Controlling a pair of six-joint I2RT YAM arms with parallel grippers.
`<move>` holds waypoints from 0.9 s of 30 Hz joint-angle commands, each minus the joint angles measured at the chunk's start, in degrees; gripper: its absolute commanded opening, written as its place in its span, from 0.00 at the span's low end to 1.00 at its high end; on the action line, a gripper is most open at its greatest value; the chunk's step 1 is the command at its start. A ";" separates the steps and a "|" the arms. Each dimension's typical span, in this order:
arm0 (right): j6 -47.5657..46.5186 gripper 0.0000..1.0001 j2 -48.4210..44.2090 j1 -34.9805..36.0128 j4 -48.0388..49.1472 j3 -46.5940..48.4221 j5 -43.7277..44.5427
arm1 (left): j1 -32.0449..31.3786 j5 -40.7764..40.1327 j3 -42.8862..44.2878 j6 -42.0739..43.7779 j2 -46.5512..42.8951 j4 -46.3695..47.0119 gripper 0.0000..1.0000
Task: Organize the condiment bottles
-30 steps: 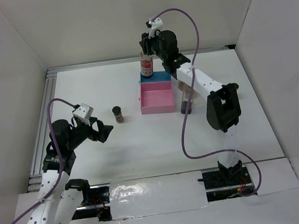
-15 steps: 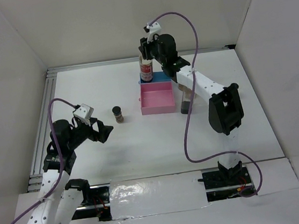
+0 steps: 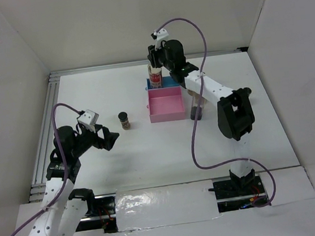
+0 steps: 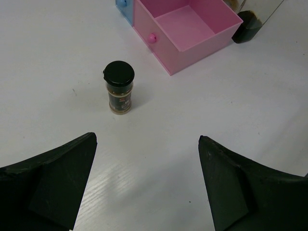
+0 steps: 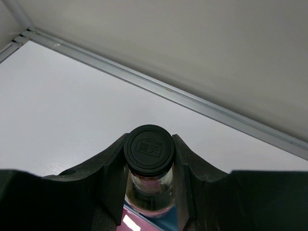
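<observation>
While the right end effector [image 5: 149, 161] is clamped around the neck of the red-labelled bottle [image 3: 155, 79], its two dark fingers [image 5: 113, 163] press in just under the black cap [image 5: 148, 148]. The bottle stands upright at the far side of the bench [image 3: 150, 153], over the blue tray [image 3: 169, 83]. Whether its base touches that tray cannot be told. Directly in front of the blue tray sits the pink tray [image 3: 165, 115], its inside bare in the left wrist view. Just beside the pink tray's right wall stands a dark-bottomed bottle [image 3: 195, 112], partly hidden by the right arm. The left end effector [image 4: 147, 187] hangs well above the bench on the left with its jaws spread wide and nothing between them. It faces a short dark jar [image 4: 119, 89] with a black cap. This jar stands upright by itself on the white surface, apart from the left end effector and to the left of the pink tray, touching neither. From above, the jar sits between the left end effector and the two trays.
</observation>
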 commanded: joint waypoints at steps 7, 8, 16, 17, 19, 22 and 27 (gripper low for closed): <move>1.75 0.00 0.83 0.94 10.32 2.40 -0.04 | 0.44 0.40 -0.33 0.50 0.16 2.39 0.99; 1.49 0.00 1.10 0.94 10.41 2.49 0.05 | 0.36 0.40 -0.33 0.33 0.16 2.47 0.99; 1.75 0.38 0.13 0.94 9.62 0.12 0.67 | 0.36 0.49 -0.16 0.32 0.08 2.39 0.99; 1.75 0.54 -0.21 0.68 9.27 0.03 0.49 | 0.44 0.40 -0.16 0.41 0.16 2.30 0.99; 1.49 0.80 -0.48 0.76 7.95 0.47 0.40 | 0.36 0.49 -0.16 0.67 0.16 2.30 0.99; 0.53 0.97 -0.92 0.77 5.75 1.78 0.49 | 0.44 0.66 -0.07 0.50 0.25 2.39 0.99; -0.53 1.00 -2.32 0.94 0.75 4.94 2.41 | 0.36 1.28 0.20 0.41 0.25 2.30 0.99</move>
